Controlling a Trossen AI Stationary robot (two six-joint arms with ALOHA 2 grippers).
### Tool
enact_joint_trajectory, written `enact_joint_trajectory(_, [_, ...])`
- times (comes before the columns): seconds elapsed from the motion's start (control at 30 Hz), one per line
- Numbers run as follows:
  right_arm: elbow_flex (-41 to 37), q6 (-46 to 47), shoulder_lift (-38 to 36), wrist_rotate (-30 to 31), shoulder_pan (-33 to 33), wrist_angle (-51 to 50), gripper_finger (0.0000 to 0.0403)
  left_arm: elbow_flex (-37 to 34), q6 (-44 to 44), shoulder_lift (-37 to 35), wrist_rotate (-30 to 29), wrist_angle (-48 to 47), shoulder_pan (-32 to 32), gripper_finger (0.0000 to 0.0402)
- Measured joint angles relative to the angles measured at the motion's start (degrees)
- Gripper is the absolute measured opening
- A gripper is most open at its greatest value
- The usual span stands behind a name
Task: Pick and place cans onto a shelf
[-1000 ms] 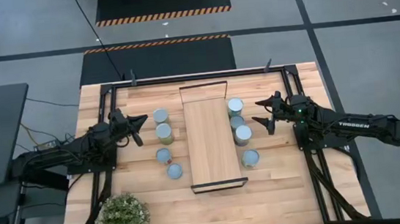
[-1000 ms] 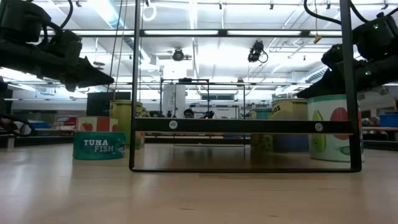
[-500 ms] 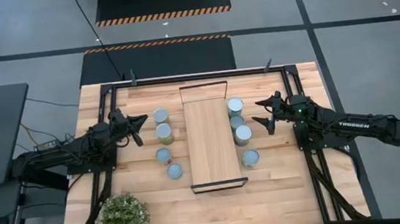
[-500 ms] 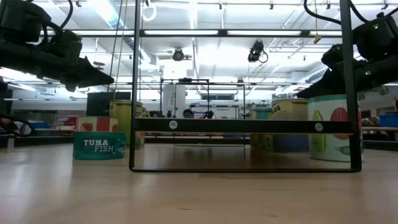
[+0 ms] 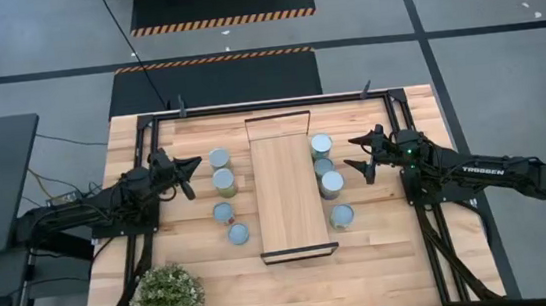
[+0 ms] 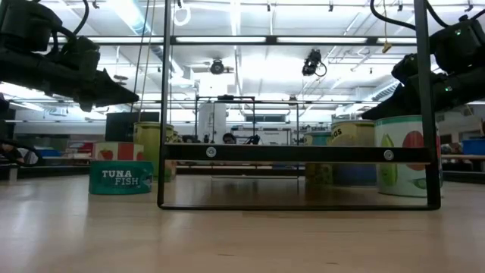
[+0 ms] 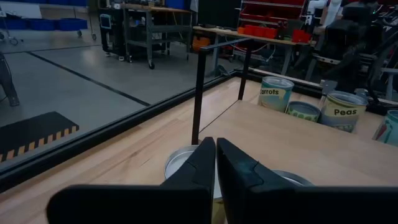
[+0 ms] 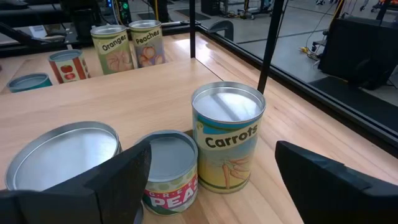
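Note:
The shelf (image 5: pixel 287 197), a long light-wood board with black end frames, lies in the middle of the table. Several cans stand on the table in a row on each side of it, on the left (image 5: pixel 223 181) and on the right (image 5: pixel 332 182). My left gripper (image 5: pixel 192 171) is shut and empty, hovering beside the left row's far cans; one silvery top (image 7: pixel 183 165) shows just below its fingers. My right gripper (image 5: pixel 359 157) is open and empty, level with the right row's far cans; the Carrots can (image 8: pixel 227 140) and the Peas can (image 8: pixel 168 165) stand in front of it.
A bushy green plant (image 5: pixel 169 296) stands near the table's front left corner. Black frame rails (image 5: pixel 268 103) run along the far edge and both sides. In the low view the shelf's near end frame (image 6: pixel 299 152) stands upright, with a tuna can (image 6: pixel 120 178) to its left.

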Motion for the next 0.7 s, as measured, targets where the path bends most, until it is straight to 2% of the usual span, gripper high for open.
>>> enact_joint_trajectory(0.33, [0.0, -0.1, 0.0, 0.1, 0.0, 0.1, 0.035, 0.0, 0.0, 0.0, 0.0, 2.3, 0.0, 0.0023])
enact_joint_trajectory(0.7, [0.0, 0.3, 0.0, 0.3, 0.0, 4.5, 0.035, 0.0, -2.7, 0.0, 0.0, 5.3, 0.0, 0.0023])
